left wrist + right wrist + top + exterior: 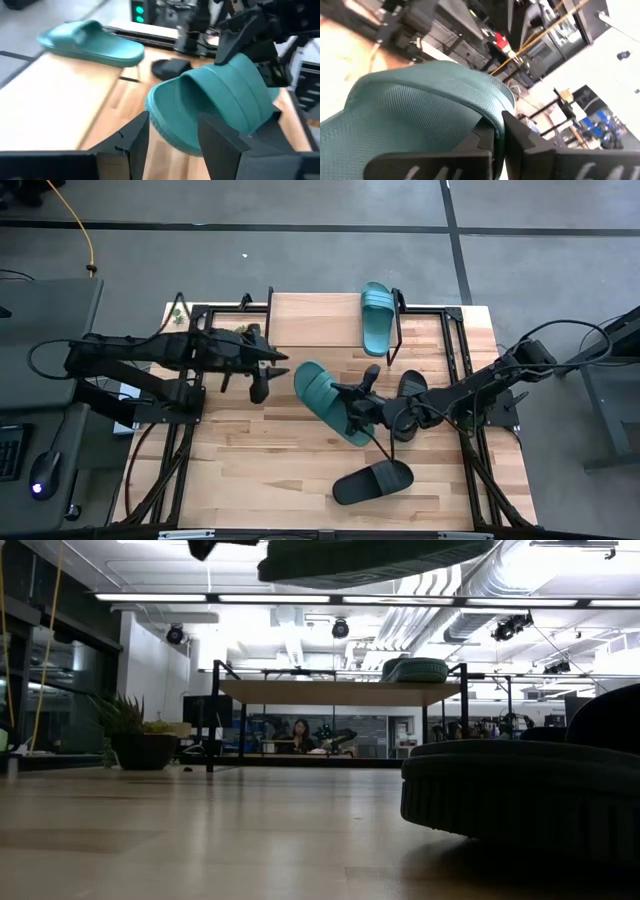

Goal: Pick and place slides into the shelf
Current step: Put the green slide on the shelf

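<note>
A teal slide (pixel 325 400) hangs in the air over the table's middle, with my right gripper (pixel 362 397) shut on it; the low view shows its sole (pixel 370 555) high above the tabletop. My left gripper (pixel 272 372) stands open just left of this slide's near end (pixel 170 115), apart from it. A second teal slide (pixel 378 318) lies on its sole on the shelf (pixel 320 315) at the far edge. One black slide (pixel 372 480) lies on the table near the front. Another black slide (pixel 410 385) lies under my right arm. My right gripper pinches the teal slide at the edge of its strap (pixel 492 112) between its two fingers (pixel 520 137), coming nearly level from the table's right side. Whether one finger reaches under the strap cannot be told. The slide is lifted clear of the table and tilted.
The shelf's black frame legs (pixel 400 330) stand on the table's far half. A potted plant (pixel 135 735) stands at the far left. Bare tabletop (pixel 260 450) lies at the front left.
</note>
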